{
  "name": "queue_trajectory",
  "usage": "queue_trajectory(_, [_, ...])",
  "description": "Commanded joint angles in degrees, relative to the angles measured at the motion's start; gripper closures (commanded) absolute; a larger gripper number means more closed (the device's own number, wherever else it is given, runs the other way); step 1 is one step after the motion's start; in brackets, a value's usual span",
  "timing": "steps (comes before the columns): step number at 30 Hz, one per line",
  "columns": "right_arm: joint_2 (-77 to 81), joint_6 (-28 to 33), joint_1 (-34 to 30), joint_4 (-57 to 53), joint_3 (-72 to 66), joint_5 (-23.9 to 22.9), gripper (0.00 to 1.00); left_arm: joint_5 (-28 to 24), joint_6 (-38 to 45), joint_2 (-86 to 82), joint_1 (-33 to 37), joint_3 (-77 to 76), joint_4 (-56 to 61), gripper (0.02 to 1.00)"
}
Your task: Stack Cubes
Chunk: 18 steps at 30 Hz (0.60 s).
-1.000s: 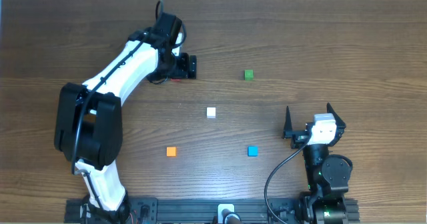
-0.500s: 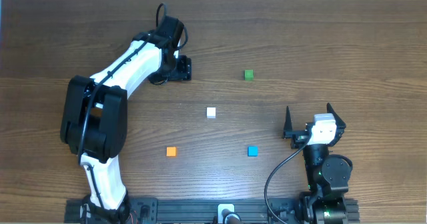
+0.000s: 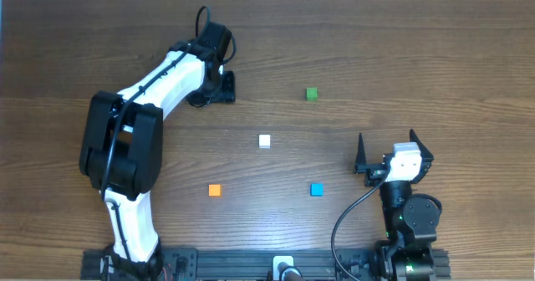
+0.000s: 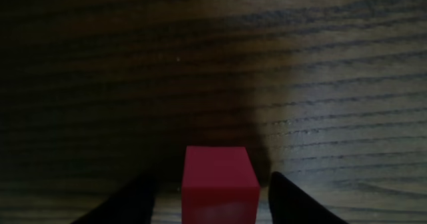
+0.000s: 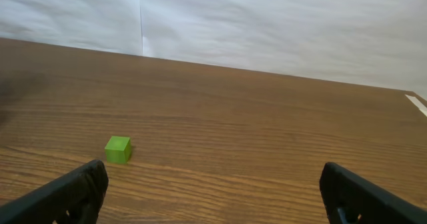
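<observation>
Left gripper point(image 3: 226, 86) far up the wooden table point(image 3: 435, 38), left of centre, with fingers spread, not clamped. From its wrist camera: one red cube point(image 4: 220, 183) on the wood between the two fingertips, a thin gap on each side, touching neither as far as can be told. From above, four more cubes, one per colour, all lying singly and well apart: orange cube point(image 3: 215, 190) low and left of middle, white cube point(image 3: 265, 141) near the centre, green cube point(image 3: 312, 94) farther up, blue cube point(image 3: 316, 189) almost straight below it. Five cubes in all, none stacked. Right gripper point(image 3: 389, 151) low at the right, close to its base — released, fingers wide, holding nothing. From the right wrist: the green cube point(image 5: 118, 149) alone on the wood well ahead, plus a white wall point(image 5: 267, 31) behind the table's far edge.
</observation>
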<state>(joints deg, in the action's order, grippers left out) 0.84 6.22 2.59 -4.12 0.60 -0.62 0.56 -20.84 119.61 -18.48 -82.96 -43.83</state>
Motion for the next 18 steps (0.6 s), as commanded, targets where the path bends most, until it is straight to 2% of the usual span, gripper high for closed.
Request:
queue_trajectory(1, [-0.52, 0.09, 0.07, -0.02, -0.31, -0.74, 0.007, 0.66, -0.66, 1.31, -0.02, -0.83, 0.59, 0.509])
queue_trajectory(6, [-0.52, 0.09, 0.07, -0.02, -0.31, -0.74, 0.007, 0.63, -0.68, 1.31, -0.07, -0.83, 0.57, 0.564])
queue_trajectory(11, [-0.52, 0.09, 0.07, -0.02, -0.31, -0.74, 0.009, 0.61, -0.70, 1.31, -0.07, -0.85, 0.52, 0.676])
queue_trajectory(16, [-0.52, 0.09, 0.07, -0.02, -0.31, -0.74, 0.007, 0.61, -0.70, 1.31, -0.07, -0.85, 0.55, 0.726])
queue_trajectory(18, [-0.52, 0.09, 0.07, -0.02, -0.31, -0.74, 0.009, 0.61, -0.70, 1.31, -0.07, -0.85, 0.57, 0.774])
